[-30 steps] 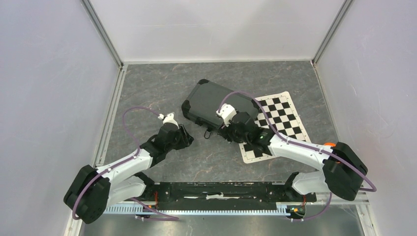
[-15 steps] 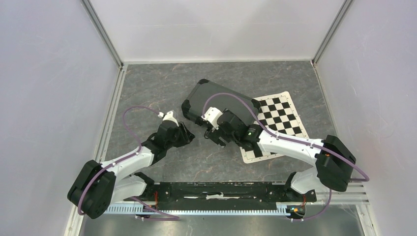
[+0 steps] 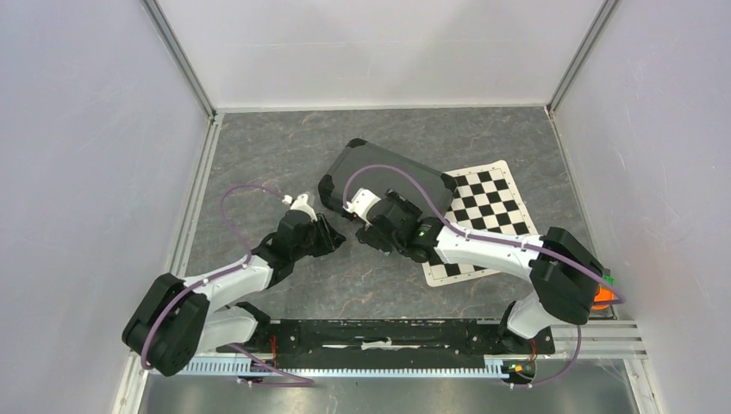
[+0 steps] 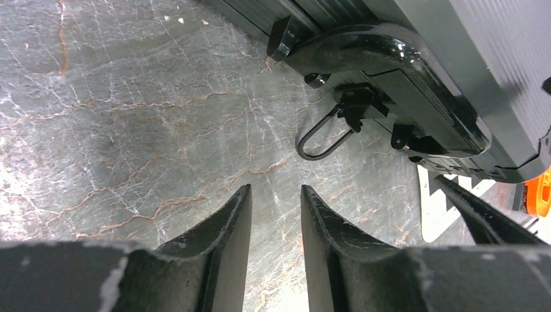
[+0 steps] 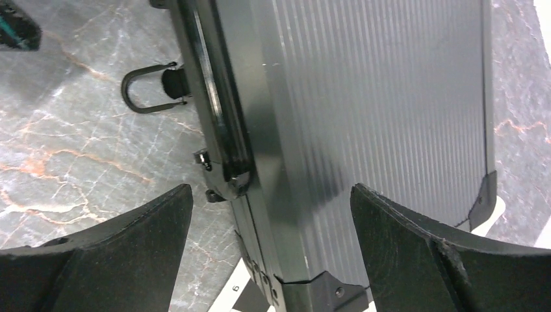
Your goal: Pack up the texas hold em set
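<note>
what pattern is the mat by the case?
The mat is a black-and-white checkerboard; the top external view shows it best.

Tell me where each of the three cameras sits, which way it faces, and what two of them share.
Top external: fixed above and behind the arms, looking down on the grey marbled table, the closed black ribbed hard case and the black-and-white checkered mat; both arms show whole.
Left wrist: on the left arm, facing along the table at the case's handle side; the left gripper shows, fingers narrowly apart.
Right wrist: on the right arm, looking down at the case lid; the right gripper shows, fingers wide apart.
Shared: both wrist views show the handle and a wire loop.
</note>
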Controlling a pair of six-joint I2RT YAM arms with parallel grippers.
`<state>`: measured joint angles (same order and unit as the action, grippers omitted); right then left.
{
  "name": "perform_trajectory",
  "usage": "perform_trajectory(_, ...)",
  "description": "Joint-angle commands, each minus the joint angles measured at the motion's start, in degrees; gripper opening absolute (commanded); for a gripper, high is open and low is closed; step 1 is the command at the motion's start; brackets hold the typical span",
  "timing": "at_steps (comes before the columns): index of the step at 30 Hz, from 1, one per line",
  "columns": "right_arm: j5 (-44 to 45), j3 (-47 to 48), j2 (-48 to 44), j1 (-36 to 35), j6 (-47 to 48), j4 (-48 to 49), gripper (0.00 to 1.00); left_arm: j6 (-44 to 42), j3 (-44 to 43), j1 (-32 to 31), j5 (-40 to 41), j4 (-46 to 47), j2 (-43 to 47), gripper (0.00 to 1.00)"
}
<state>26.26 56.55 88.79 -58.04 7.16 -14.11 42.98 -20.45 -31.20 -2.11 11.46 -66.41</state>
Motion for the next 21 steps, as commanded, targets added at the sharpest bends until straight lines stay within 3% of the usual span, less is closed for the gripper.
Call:
perform_trajectory(1, 5.28, 1.32, 0.46, -0.14, 0.92, 3.58, 0.94, -1.62, -0.45, 0.38, -1.57, 4.25, -1.44, 0.39)
perform_trajectory(6, 4.96, 0.48, 2.18, -0.14, 0.00, 4.44, 0.72, -2.05, -1.21, 0.44, -1.16, 6.49, -4.12, 0.38)
perform_trajectory(12, 2.22, -3.21, 1.40, -0.14, -1.61, 7.43, 0.54, -1.19, -1.70, 0.26, -2.93, 12.52, -10.91, 0.35)
perform_trajectory(21, 0.23, -5.72, 0.37, -0.14, -2.58, 8.67, 0.48, -3.09, -3.37, -0.61, -1.62, 17.05, -18.41, 0.32)
